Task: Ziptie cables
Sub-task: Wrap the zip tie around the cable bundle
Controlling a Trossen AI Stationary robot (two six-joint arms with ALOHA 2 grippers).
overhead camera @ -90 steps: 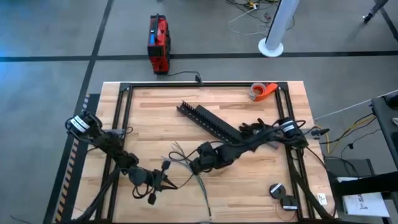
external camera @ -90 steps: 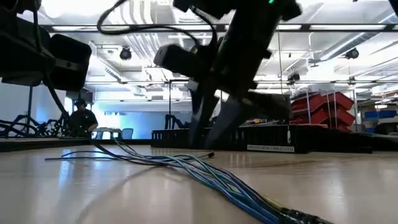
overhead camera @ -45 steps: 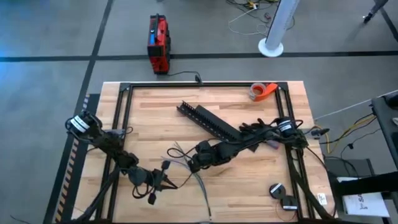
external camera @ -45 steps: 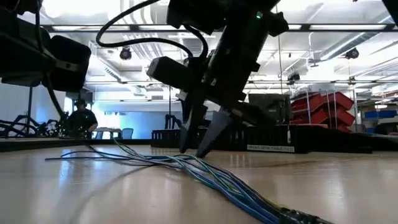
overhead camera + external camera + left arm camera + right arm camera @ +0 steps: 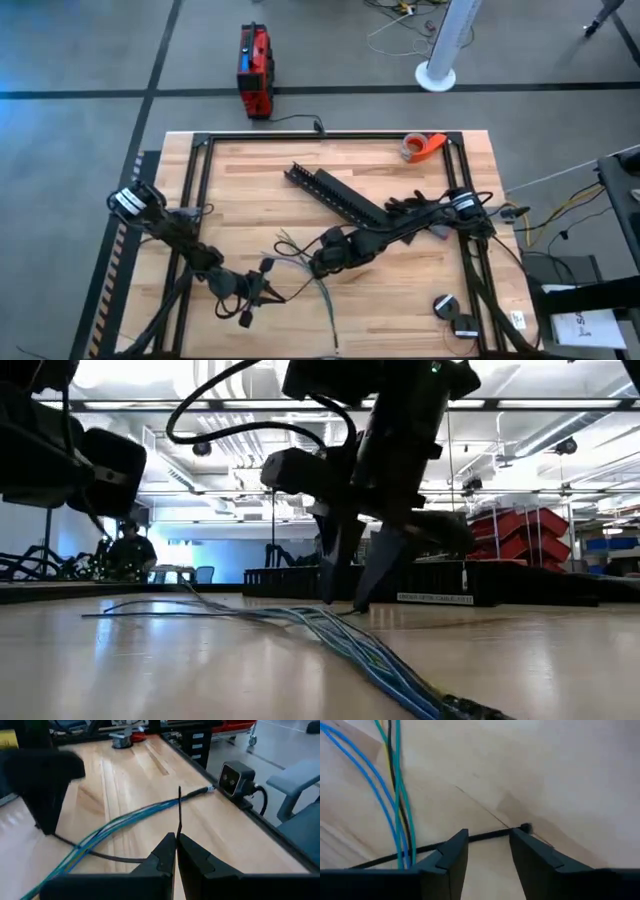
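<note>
Since a moment ago, the right hand (image 5: 358,600) has moved a little to the right.

Its fingers (image 5: 452,852) are a bit apart, tips down by a thin black tie (image 5: 485,836). Left hand (image 5: 176,851) pinches the tail of the same tie (image 5: 179,812) near the worktop's (image 5: 250,215) front edge. Wire ends run out of view.

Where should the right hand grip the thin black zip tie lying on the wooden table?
On the thin black zip tie, along its bare stretch between the blue and green cables and its blocky head, from straight above. It lies flat on the wooden table, and the open right hand straddles it there.
</note>
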